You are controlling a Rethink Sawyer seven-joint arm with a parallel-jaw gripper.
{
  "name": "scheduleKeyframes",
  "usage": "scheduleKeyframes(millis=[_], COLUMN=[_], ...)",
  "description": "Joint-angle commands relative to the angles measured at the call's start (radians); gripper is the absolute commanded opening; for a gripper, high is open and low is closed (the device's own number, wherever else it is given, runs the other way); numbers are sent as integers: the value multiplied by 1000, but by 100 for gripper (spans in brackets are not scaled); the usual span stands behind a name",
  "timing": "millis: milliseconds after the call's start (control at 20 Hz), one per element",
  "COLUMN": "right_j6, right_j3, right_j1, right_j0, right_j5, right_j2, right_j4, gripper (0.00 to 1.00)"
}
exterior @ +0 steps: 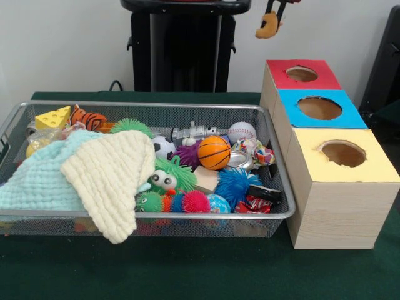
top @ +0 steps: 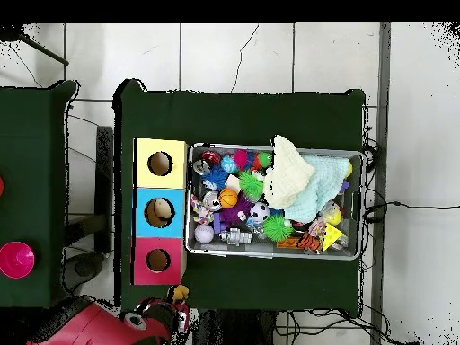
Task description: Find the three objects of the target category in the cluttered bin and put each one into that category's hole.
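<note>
My gripper (exterior: 275,11) shows at the top edge of the front view, shut on a small brown and tan plush toy (exterior: 269,26) that hangs below it. The toy hangs behind the red-topped box, short of its hole (exterior: 302,74). In the overhead view the gripper (top: 177,304) and toy (top: 181,292) sit just on the robot's side of the red hole (top: 158,260). The wire-mesh bin (exterior: 150,105) (top: 274,257) is full of clutter. An orange striped plush toy (exterior: 89,118) lies at its far left corner.
Blue-topped (exterior: 319,107) and yellow-topped (exterior: 342,153) holes follow the red one. A pale blue cloth (exterior: 44,178) and a cream cloth (exterior: 112,172) cover the bin's left half. A toy basketball (exterior: 214,152), a baseball (exterior: 241,132) and spiky balls lie to the right.
</note>
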Motion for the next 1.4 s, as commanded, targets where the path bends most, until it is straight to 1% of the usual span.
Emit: scheduleKeyframes(millis=[50,200,350,600,700,950,1100,1400], right_j6=[326,336,343,360,367,377,383,398], right_j3=[-121,-113,-110,-102,-98,-96,-95,-88], right_j1=[84,98,106,103,112,148,154,129], right_j0=[-48,-62,-65,-73,-75,-86,-90,-85], right_j5=[-29,-47,-43,-50,-56,-114,-129,-113], right_j2=[54,48,50,67,59,9,-1,38], right_j4=[90,103,113,122,128,145,151,146], gripper=[0,0,0,0,0,0,0,0])
